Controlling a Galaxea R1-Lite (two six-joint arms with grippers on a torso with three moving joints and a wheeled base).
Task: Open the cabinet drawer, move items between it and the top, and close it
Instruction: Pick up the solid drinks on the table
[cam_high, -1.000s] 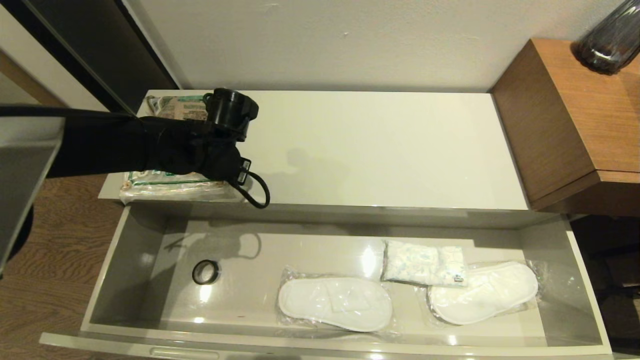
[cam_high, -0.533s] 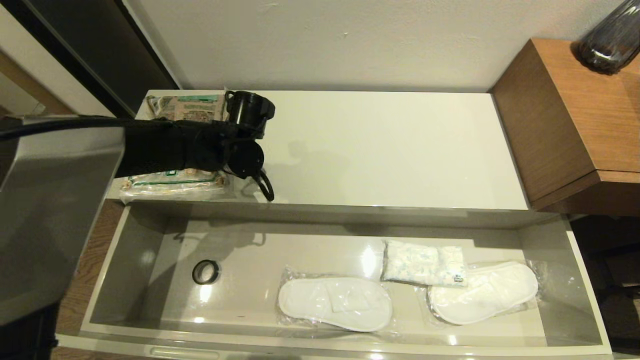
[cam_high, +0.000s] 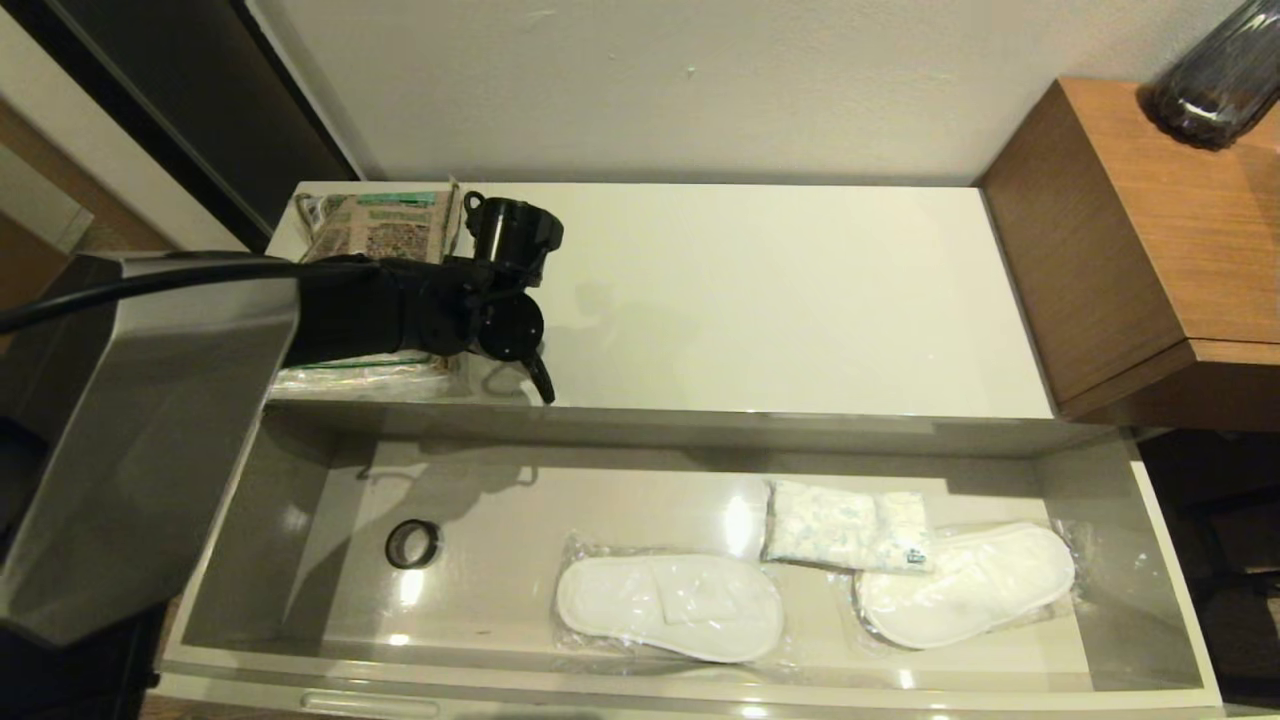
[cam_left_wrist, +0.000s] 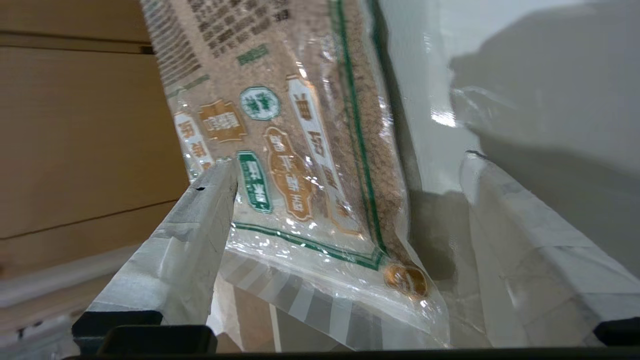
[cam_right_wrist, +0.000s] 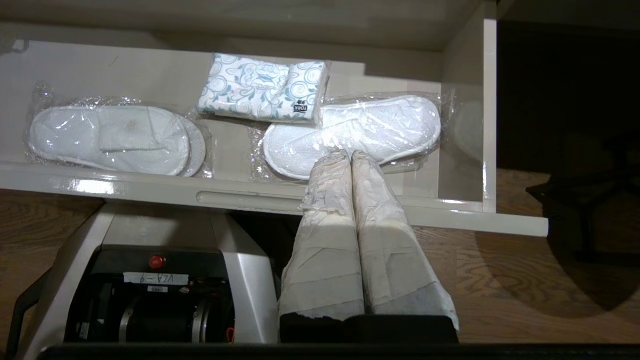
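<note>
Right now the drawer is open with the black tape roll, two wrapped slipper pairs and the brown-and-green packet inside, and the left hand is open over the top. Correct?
One error: the brown-and-green packet lies on the cabinet top, under the open left hand, not in the drawer. The head view shows it. The tape roll and slippers are inside.

This looks like a hotel guest room: two pairs of white disposable slippers (cam_high: 670, 606) sealed in clear plastic lie in a low cabinet's open drawer (cam_high: 1160, 560), a wooden unit (cam_high: 1150, 250) stands at the right, and the floor (cam_high: 90, 480) is wood-grain.
</note>
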